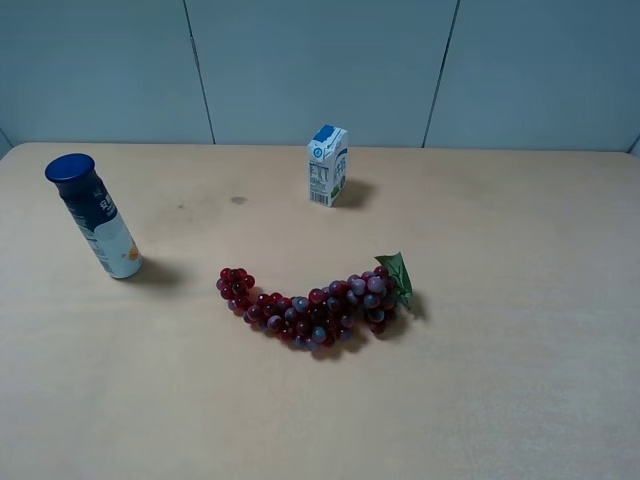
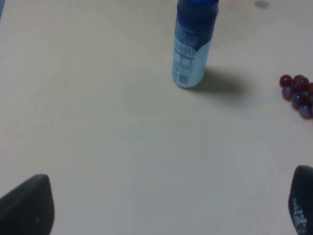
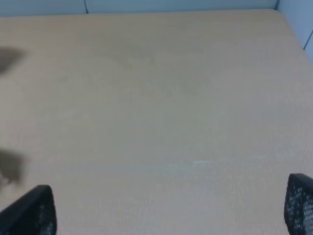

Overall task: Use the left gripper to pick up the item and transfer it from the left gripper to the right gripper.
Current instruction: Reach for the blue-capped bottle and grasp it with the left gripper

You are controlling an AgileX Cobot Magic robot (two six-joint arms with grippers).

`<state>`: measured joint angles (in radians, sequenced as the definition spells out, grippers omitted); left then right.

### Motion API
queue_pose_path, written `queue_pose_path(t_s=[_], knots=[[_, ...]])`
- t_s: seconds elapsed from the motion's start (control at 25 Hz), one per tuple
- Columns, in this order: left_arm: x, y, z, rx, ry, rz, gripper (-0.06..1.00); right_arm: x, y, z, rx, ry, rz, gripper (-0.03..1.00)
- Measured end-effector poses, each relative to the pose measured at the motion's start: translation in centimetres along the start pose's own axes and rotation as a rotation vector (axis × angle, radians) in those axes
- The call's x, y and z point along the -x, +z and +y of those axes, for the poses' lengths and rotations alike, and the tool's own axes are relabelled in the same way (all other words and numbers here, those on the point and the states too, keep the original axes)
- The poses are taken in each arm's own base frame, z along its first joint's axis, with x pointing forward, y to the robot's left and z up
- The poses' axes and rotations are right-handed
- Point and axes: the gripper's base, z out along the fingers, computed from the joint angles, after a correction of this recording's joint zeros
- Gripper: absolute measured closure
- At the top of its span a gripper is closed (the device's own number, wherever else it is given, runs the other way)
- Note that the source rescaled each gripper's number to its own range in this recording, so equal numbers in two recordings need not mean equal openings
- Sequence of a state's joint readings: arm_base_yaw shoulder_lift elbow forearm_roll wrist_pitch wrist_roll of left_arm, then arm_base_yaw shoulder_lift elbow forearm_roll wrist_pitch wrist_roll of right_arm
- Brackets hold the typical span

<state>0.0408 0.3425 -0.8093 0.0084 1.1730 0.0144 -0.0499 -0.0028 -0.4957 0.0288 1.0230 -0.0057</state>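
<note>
Bottle (image 1: 95, 215) stands on its base near the left edge of the table (image 1: 520, 350), on the left arm's side. Dark blue cap on top, white lower part on the tabletop. It is well apart from the small carton (image 1: 328, 165) toward the back, and apart from the grape bunch (image 1: 315, 305) in the middle.

Neither arm shows in the high view, so we read both from the wrist cameras.

Left gripper (image 2: 168, 203): fingers spread wide with nothing between them. The bottle (image 2: 191, 46) lies ahead of it, well clear of the fingertips. A few grapes show off to one side.

Right gripper (image 3: 164, 208): fingers likewise spread wide, empty, with only bare tabletop in front of it.

Step in hand, as we judge it: the approach to the pick. No contact has been made, and the transfer has not started.

What the next move calls for, in our judgement:
- The left gripper advances until the bottle's body sits between the fingers, centred, then closes on it.
- A tall, slim bottle tips easily, so neither finger should nudge it before both are alongside.
- The grip should leave a free length of the body for the right gripper to take.
- The path should stay clear of the grape bunch.
</note>
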Motion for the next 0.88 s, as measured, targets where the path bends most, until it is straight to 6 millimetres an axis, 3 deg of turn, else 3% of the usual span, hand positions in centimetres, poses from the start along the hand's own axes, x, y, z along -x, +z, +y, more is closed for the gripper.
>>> queue_pose_path(t_s=[0.16, 0.4, 0.88], knots=[[3.8, 0.3, 0.0, -0.008, -0.004, 0.05, 0.01, 0.0, 0.0, 0.0, 0.0, 0.0, 0.0, -0.03], [7.9, 2.0, 0.0, -0.015, -0.009, 0.13, -0.05, 0.0, 0.0, 0.0, 0.0, 0.0, 0.0, -0.03], [13.3, 9.2, 0.3, -0.005, -0.011, 0.359, -0.05, 0.0, 0.0, 0.0, 0.0, 0.0, 0.0, -0.03]])
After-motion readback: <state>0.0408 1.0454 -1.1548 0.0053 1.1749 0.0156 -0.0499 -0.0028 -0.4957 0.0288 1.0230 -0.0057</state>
